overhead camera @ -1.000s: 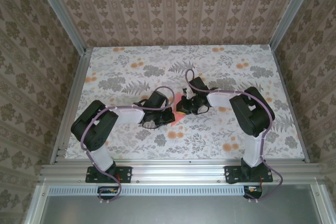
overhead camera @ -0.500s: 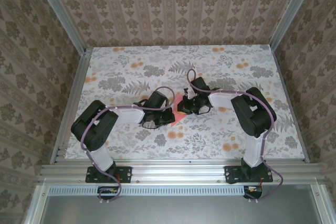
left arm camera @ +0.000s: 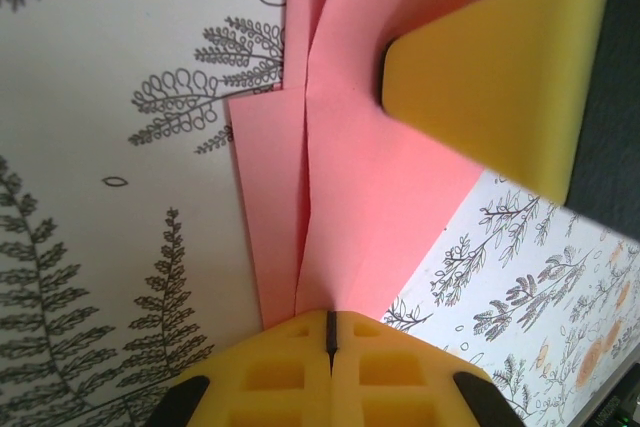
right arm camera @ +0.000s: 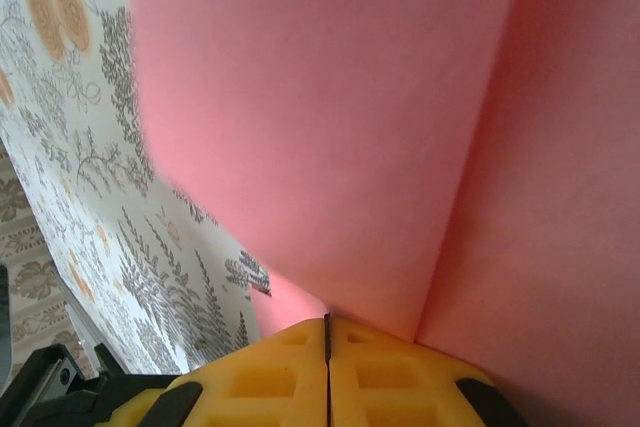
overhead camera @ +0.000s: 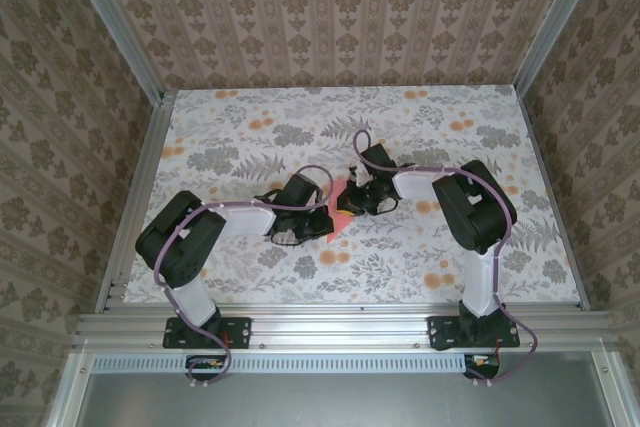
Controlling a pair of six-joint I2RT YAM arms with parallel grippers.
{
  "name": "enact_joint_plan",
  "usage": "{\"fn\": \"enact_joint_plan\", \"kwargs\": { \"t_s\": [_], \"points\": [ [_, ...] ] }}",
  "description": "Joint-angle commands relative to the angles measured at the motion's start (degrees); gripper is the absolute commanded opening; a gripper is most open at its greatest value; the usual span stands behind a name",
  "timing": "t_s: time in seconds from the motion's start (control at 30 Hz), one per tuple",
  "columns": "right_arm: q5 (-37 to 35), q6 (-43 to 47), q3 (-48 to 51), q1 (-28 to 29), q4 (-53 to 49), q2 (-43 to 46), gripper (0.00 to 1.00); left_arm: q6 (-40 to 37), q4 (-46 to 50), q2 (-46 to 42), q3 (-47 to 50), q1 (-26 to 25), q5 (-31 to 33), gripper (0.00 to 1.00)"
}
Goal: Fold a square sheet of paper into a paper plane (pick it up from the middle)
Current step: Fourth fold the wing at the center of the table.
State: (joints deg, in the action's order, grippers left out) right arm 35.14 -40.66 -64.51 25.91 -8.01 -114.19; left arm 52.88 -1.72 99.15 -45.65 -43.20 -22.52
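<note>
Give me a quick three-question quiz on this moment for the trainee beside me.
1. True or false: the left end effector is shut on the salmon-pink paper.
2. Where on the table is the paper? A: mid-table, between the two arms. B: far-left corner. C: near-right edge.
3. Fill in: the right end effector is tipped in the colour ___.

Key: 1 true; 2 A; 3 yellow.
</note>
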Motion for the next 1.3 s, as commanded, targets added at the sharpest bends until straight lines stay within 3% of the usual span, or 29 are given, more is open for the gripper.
{"fn": "enact_joint_plan", "kwargs": {
  "t_s": [0.0, 1.27],
  "points": [
    [-2.3, 0.9, -2.7, -1.2, -1.8, -1.7, 0.09, -0.5, 7.6, 3.2, 2.9, -0.7, 0.8, 0.03],
    [-1.2, 2.9, -14.4, -8.0, -6.5, -9.3, 0.11, -0.5, 8.4, 4.9, 3.5, -1.5, 1.0, 0.02]
  ]
}}
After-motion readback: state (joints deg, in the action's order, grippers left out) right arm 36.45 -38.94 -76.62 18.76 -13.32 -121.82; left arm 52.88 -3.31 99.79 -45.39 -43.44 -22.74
